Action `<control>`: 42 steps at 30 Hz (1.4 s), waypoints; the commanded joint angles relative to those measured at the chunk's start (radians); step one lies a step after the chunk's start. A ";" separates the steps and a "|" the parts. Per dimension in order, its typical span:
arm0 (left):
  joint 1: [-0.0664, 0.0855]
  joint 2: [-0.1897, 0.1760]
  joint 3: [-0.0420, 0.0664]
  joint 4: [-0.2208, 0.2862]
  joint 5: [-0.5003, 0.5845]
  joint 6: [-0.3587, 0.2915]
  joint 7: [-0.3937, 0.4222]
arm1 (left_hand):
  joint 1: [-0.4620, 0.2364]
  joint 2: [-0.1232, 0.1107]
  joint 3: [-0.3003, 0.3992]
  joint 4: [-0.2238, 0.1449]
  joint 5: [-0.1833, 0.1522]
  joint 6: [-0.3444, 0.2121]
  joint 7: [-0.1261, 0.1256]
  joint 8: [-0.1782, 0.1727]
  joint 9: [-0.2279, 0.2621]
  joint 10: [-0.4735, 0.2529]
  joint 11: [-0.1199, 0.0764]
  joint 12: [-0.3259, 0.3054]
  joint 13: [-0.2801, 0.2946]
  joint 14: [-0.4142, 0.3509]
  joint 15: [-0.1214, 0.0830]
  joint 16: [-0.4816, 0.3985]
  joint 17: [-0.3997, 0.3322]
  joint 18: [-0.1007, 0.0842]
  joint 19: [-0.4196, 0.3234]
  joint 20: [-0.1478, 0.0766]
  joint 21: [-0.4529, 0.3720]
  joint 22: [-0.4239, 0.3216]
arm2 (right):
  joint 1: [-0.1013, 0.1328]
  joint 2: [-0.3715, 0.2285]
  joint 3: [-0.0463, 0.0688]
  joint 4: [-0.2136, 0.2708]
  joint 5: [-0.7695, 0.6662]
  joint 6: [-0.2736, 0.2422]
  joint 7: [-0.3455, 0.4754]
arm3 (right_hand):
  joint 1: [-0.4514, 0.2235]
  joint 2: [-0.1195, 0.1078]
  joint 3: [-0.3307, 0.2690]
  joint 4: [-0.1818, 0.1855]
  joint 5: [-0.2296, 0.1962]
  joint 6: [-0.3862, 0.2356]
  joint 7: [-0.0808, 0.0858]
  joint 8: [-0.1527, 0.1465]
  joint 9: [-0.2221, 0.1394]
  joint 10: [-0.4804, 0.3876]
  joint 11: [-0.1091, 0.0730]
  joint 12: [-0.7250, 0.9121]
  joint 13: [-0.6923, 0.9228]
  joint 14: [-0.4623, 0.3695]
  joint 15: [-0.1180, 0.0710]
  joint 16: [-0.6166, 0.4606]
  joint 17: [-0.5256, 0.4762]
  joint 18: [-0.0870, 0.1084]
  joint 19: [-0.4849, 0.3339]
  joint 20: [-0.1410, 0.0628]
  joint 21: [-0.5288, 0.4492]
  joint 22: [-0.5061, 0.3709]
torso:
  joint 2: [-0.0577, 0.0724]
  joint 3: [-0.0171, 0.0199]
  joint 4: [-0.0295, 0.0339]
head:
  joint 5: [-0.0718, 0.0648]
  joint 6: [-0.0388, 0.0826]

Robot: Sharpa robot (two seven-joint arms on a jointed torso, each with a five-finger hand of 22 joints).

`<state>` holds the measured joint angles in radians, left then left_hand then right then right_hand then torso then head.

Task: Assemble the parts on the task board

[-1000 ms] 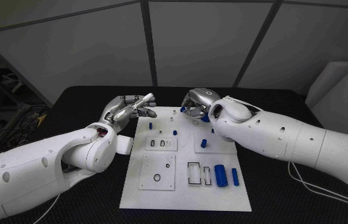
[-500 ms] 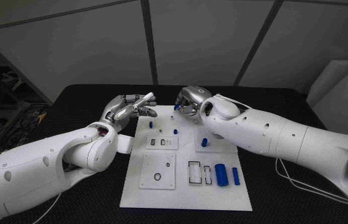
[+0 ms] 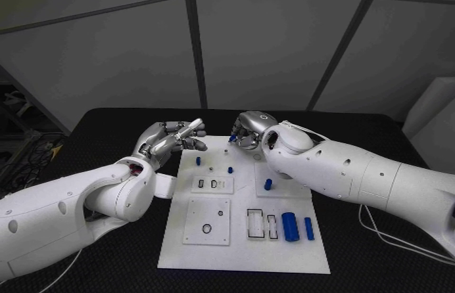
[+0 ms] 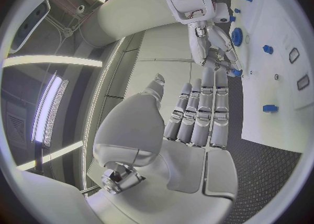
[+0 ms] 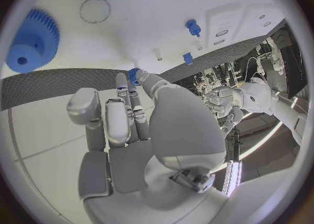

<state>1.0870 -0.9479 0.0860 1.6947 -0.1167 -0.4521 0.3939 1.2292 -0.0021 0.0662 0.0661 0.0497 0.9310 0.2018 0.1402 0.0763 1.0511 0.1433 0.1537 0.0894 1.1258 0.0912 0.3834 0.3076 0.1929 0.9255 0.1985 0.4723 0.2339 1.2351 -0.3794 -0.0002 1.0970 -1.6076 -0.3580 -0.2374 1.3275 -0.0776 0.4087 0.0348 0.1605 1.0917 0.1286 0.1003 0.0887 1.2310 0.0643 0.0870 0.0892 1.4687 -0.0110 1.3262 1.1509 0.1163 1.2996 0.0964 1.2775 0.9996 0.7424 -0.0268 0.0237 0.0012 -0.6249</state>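
Note:
The white task board (image 3: 242, 247) lies in the middle of the black table. My right hand (image 3: 248, 131) hovers over the board's far edge and pinches a small blue part (image 5: 134, 73) at its fingertips. The same part (image 4: 235, 72) shows under the right hand (image 4: 212, 46) in the left wrist view. A blue gear (image 5: 31, 41) lies flat on the board beside that hand. My left hand (image 3: 175, 140) is raised over the board's far left corner, fingers straight and holding nothing.
Blue pegs (image 3: 198, 162) (image 3: 231, 170) (image 3: 267, 184) stand in the board's far half. Two blue cylinders (image 3: 290, 226) (image 3: 309, 226) lie near its right front beside rectangular slots. A small black ring (image 3: 206, 229) sits on the left front plate.
My right hand has moved a little to the left along the board's far edge, still pinching the blue part. The left hand has stayed where it was.

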 commanded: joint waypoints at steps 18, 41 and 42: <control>0.005 0.004 0.001 0.000 -0.008 0.013 0.005 | 0.001 0.008 -0.006 0.001 0.000 0.005 0.001 -0.004 -0.001 0.005 0.004 -0.003 -0.001 -0.009 0.000 0.005 0.001 -0.014 -0.005 0.001 0.006 0.001 | 0.003 0.035 0.000 -0.036 -0.004 0.052 -0.006 | -0.002 -0.007 0.002 0.004 0.007 -0.006 0.003 -0.005 0.001 -0.001 0.003 -0.008 0.001 0.034 -0.004 0.005 0.000 -0.009 0.002 -0.004 0.005 0.000 | 0.000 -0.0006 0.0003 | 0.009 -0.006; 0.008 0.004 0.001 -0.001 -0.008 0.014 0.003 | 0.001 0.008 -0.008 0.000 0.000 0.005 0.002 -0.006 -0.002 0.005 0.005 -0.005 -0.001 -0.014 0.000 0.006 0.004 -0.014 -0.008 0.001 0.006 0.002 | 0.003 0.051 -0.001 -0.059 -0.004 0.067 -0.021 | -0.032 -0.060 -0.048 0.032 -0.030 -0.224 0.023 -0.039 -0.024 -0.135 0.031 -0.019 -0.009 0.023 0.020 -0.004 -0.024 0.006 -0.048 0.017 -0.038 -0.076 | 0.000 0.0001 -0.0022 | 0.012 -0.011; 0.008 0.003 0.001 -0.001 -0.008 0.015 0.003 | 0.001 0.008 -0.008 0.000 0.000 0.005 0.002 -0.006 -0.002 0.005 0.005 -0.005 -0.001 -0.014 0.000 0.006 0.004 -0.014 -0.008 0.001 0.006 0.002 | 0.003 0.045 -0.001 -0.050 -0.004 0.057 -0.019 | -0.033 -0.066 -0.064 0.033 -0.023 -0.232 0.022 -0.039 -0.023 -0.147 0.032 -0.017 -0.009 0.022 0.022 -0.006 -0.027 0.007 -0.052 0.018 -0.044 -0.085 | 0.000 0.0001 -0.0024 | 0.012 -0.011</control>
<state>1.0931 -0.9443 0.0863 1.6928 -0.1168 -0.4502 0.3931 1.2293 -0.0023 0.0663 0.0661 0.0497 0.9310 0.2018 0.1403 0.0757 1.0511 0.1433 0.1537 0.0897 1.1187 0.0911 0.3834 0.3105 0.1930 0.9255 0.1985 0.4723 0.2346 1.2355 -0.3305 -0.0009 1.0395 -1.6082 -0.2900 -0.2572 1.2924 -0.1345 0.3530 0.0675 0.1322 0.8653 0.1518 0.0658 0.0640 1.0907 0.0965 0.0674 0.0815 1.4685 0.0038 1.3262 1.1254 0.1164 1.2560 0.1141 1.2371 0.9195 0.7429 -0.0269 0.0221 0.0125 -0.6356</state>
